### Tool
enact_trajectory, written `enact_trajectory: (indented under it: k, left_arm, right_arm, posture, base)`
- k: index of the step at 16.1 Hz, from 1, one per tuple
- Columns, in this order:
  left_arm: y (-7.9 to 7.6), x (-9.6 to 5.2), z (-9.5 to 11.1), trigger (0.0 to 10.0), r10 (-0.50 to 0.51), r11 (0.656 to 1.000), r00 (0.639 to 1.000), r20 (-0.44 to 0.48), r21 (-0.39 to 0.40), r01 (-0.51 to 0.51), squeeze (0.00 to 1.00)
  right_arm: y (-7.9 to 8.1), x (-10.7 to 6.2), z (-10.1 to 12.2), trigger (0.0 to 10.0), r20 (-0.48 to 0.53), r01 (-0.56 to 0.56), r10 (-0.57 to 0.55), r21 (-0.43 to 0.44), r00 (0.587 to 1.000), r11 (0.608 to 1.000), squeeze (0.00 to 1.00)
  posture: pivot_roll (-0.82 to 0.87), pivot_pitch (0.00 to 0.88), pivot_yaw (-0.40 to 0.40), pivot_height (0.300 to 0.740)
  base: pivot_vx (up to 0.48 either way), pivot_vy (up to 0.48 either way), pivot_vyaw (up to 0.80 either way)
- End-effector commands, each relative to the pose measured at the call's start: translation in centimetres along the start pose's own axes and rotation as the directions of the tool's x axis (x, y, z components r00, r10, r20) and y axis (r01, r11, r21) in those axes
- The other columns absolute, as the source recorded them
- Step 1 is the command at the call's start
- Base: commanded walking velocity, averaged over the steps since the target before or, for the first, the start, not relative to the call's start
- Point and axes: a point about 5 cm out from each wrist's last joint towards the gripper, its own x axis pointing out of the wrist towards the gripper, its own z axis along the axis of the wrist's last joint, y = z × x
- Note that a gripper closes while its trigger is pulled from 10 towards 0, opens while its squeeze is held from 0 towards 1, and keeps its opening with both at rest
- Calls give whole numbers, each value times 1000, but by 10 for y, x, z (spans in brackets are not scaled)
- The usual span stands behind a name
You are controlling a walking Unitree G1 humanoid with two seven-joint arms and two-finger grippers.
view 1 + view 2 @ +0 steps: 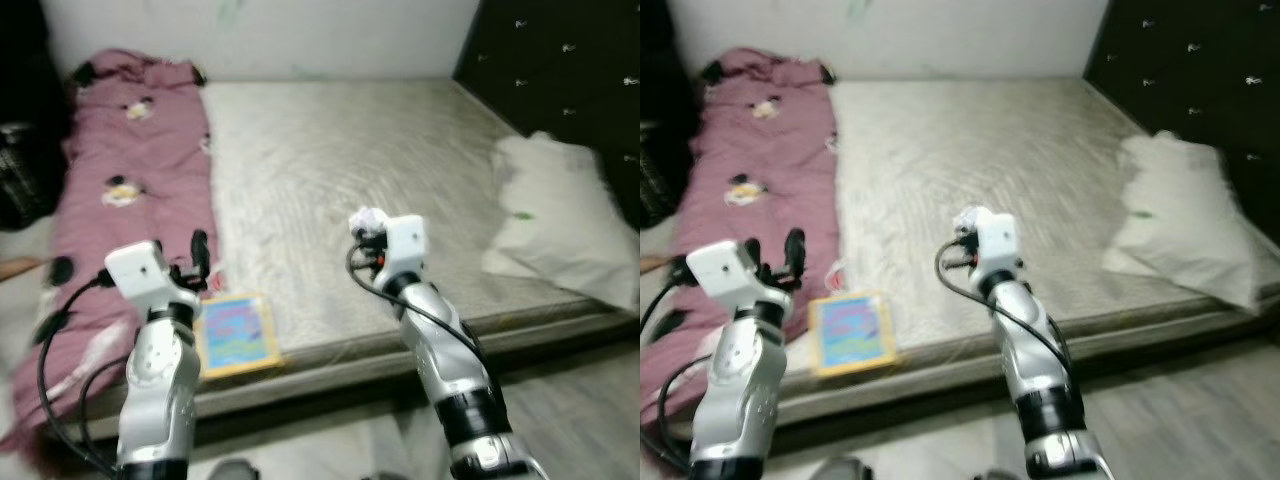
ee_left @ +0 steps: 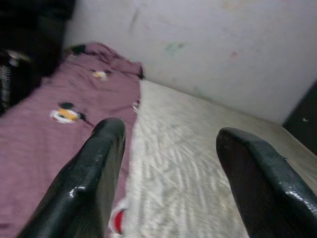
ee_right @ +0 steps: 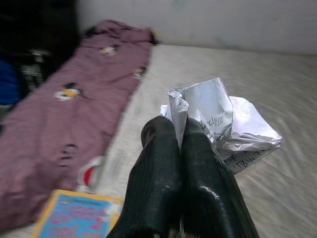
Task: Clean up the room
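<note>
White crumpled paper [image 3: 225, 124] sits pinched in the right tool [image 3: 181, 136], whose two black fingers are squeezed tight on it, up in the air over the grey bed mattress [image 1: 330, 170]. The left tool [image 2: 171, 148] is wide open and holds nothing. A flat yellow and blue picture book [image 1: 236, 333] lies on the mattress edge just beside the left tool, so that arm is nearer to it.

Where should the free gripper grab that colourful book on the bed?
Probably by its near edge. The book lies flat by the mattress edge, so the open left gripper could come from the robot's side and pinch that edge. The right gripper holds crumpled paper.
</note>
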Motion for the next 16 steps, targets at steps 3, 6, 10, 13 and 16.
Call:
enact_trajectory:
  k: [3, 6, 10, 13, 16]
  left_arm:
    - [-5, -1, -2, 10000, 0, 1000, 1000, -10, -2, 0, 0]
    - [-5, 0, -2, 10000, 3, 1000, 1000, -9, 3, -3, 0]
    - [-4, 0, -2, 10000, 7, 1000, 1000, -8, 5, -7, 0]
    - [-3, 2, -1, 10000, 11, 1000, 1000, -4, 14, -11, 0]
    - [-1, 3, 3, 10000, 16, 1000, 1000, 9, 23, -16, 0]
  right_arm:
    - [-11, -1, 3, 10000, 12, 21, -21, -5, 1000, 1000, 0]
    - [-10, -1, 4, 10000, 16, 18, -18, -3, 1000, 1000, 0]
    - [-10, 0, 4, 10000, 18, 15, -15, -1, 1000, 1000, 0]
    - [-8, 1, 5, 10000, 22, 4, -4, -3, 1000, 1000, 0]
    - [-7, 3, 6, 10000, 21, -6, 6, -9, 1000, 1000, 0]
  posture:
    - [95, 0, -55, 740]
    - [96, 0, -54, 740]
    - [96, 0, -52, 740]
    - [99, 0, -46, 740]
    - [103, 0, -43, 740]
  base:
    - [0, 480, 533]
    - [0, 480, 0]
    - [0, 480, 0]
    - [0, 480, 0]
    - [0, 480, 0]
